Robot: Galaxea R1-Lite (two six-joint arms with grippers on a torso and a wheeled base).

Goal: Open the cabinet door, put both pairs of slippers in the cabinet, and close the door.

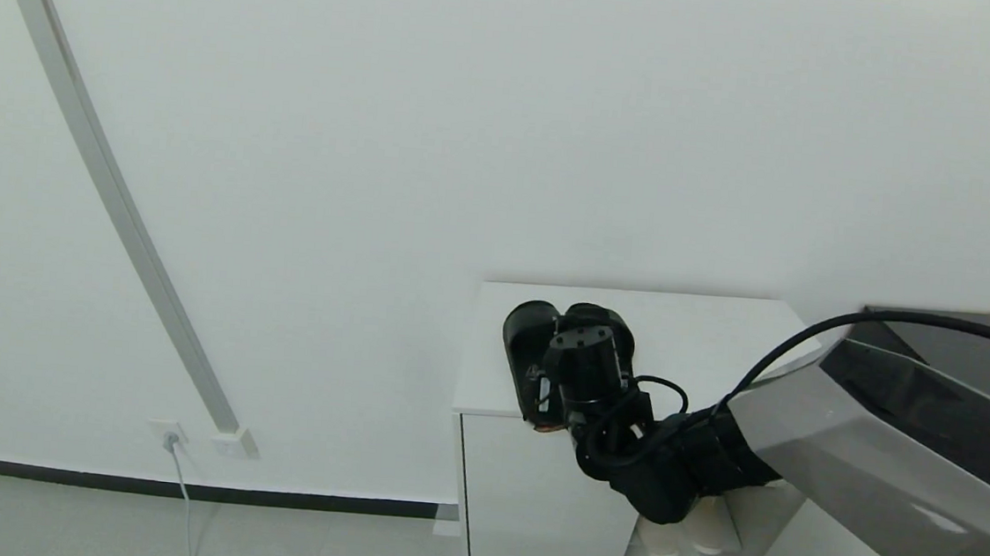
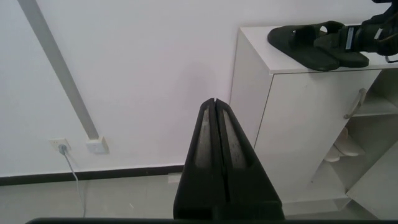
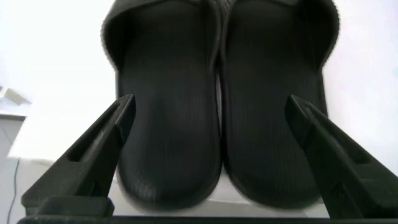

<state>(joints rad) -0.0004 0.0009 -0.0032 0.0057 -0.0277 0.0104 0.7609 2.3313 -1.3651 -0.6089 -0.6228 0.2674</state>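
Jaws of the right gripper spread wide, straddling the black slippers atop the cabinet, at five o'clock. Its left gripper is closed, empty. With the door open and white slippers seemingly shelved, the black pair and closing remain.

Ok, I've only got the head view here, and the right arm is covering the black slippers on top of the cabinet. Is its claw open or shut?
Observer: Open. The right wrist view shows the right claw with its fingers spread, one on each side of the black slippers, not closed on them.
Operator: And how do the slippers lie?
Observer: Side by side, flat on top of the cabinet, heels toward that claw.
Operator: Where's the left claw?
Observer: The left claw is shut with nothing in it, pointing at the wall to the left of the cabinet.
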